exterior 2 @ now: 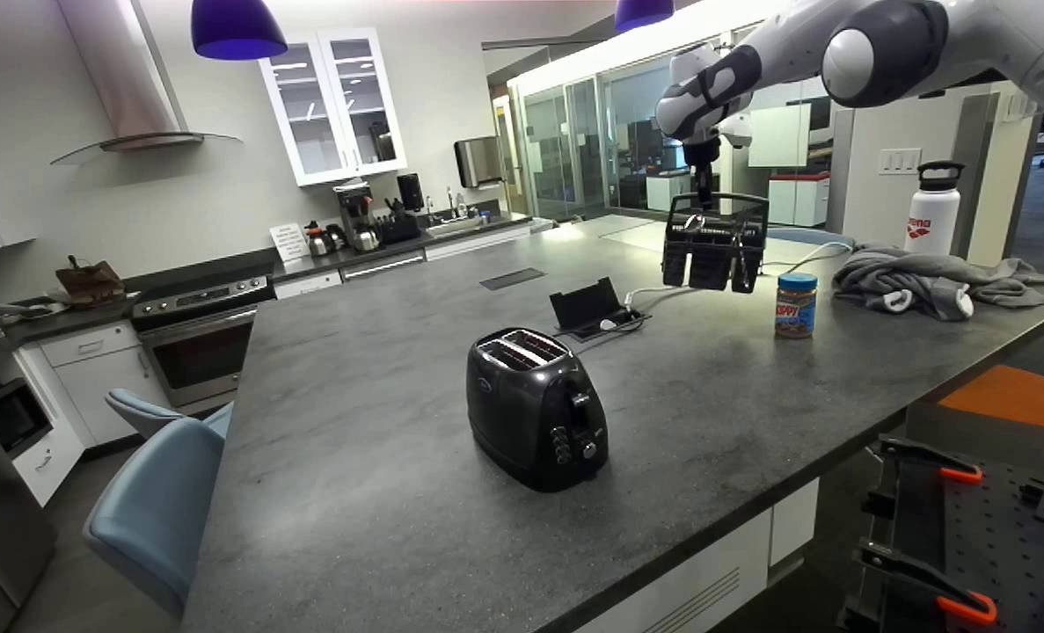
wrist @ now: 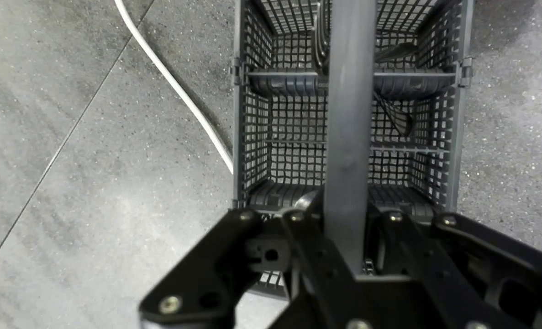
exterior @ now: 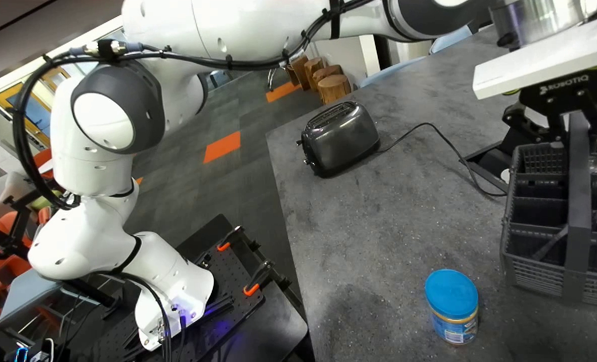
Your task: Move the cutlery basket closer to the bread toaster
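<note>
The dark grey slatted cutlery basket shows in an exterior view (exterior: 537, 251) at the right edge, partly cut off, and in an exterior view (exterior 2: 715, 255) toward the far side of the table. In the wrist view its handle (wrist: 349, 114) runs between my fingers, with some cutlery in the compartments. My gripper (exterior: 578, 128) points down and is shut on this handle; it also shows in the wrist view (wrist: 346, 224). I cannot tell whether the basket's base touches the table. The black bread toaster (exterior: 341, 138) stands upright, apart from the basket; it also shows in an exterior view (exterior 2: 535, 413).
A blue-lidded jar (exterior: 451, 301) stands near the basket. A flat open black box (exterior 2: 587, 308) with a white round item lies between basket and toaster. The toaster's black cord (exterior: 444, 138) crosses the table. A white cable (wrist: 175, 87) runs under the basket. A grey cloth (exterior 2: 935, 277) lies near the jar.
</note>
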